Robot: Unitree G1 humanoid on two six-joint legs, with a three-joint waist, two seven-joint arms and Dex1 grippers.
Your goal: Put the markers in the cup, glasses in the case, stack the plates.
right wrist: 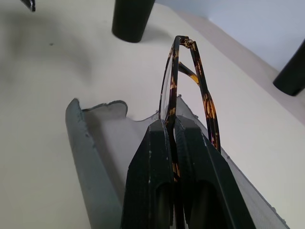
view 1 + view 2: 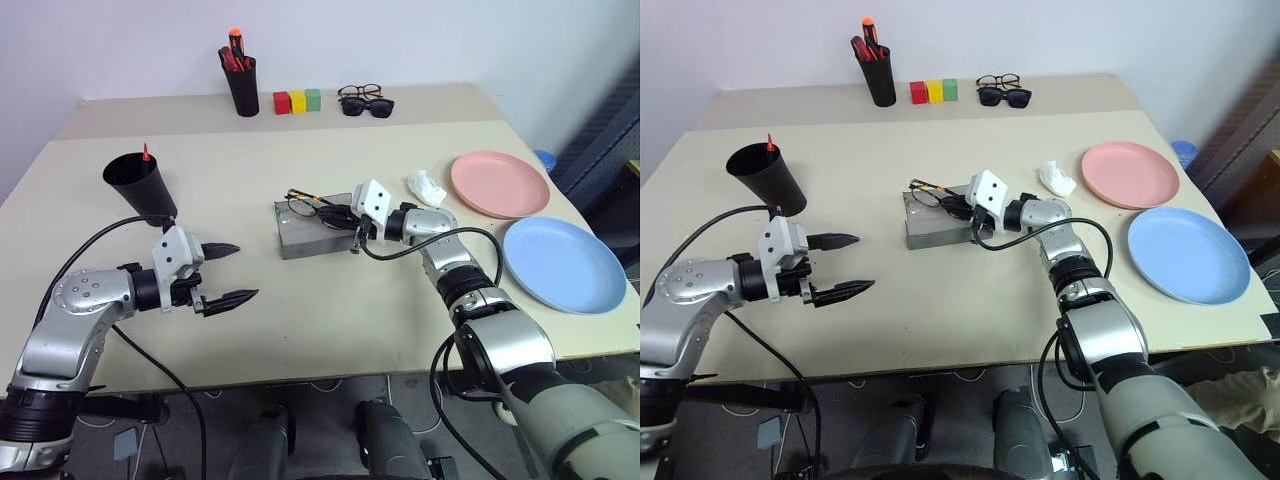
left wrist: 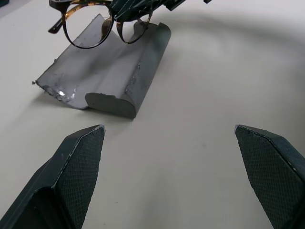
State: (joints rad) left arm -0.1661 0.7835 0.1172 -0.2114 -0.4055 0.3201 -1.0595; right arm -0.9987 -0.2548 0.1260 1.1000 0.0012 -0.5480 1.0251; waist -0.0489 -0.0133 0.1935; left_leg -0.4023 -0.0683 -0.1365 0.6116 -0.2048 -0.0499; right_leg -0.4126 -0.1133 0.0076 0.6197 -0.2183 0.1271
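The grey case [image 2: 305,232] lies open in the middle of the table. My right gripper [image 2: 338,214] is shut on the glasses [image 2: 305,204], thin dark frames with clear lenses, and holds them just above the open case [image 1: 102,136]; the frame [image 1: 206,98] sticks out past the fingertips. My left gripper [image 2: 245,271] hovers open and empty left of the case, pointing toward it. The black cup [image 2: 140,183] stands at the left with a red marker tip [image 2: 145,152] poking out. The pink plate [image 2: 498,183] and the blue plate [image 2: 562,263] lie side by side at the right.
A black pen pot [image 2: 241,85] with red-orange pens stands at the back, beside red, yellow and green blocks [image 2: 297,101] and two other pairs of glasses [image 2: 365,100]. A crumpled white tissue [image 2: 427,187] lies between the case and the pink plate.
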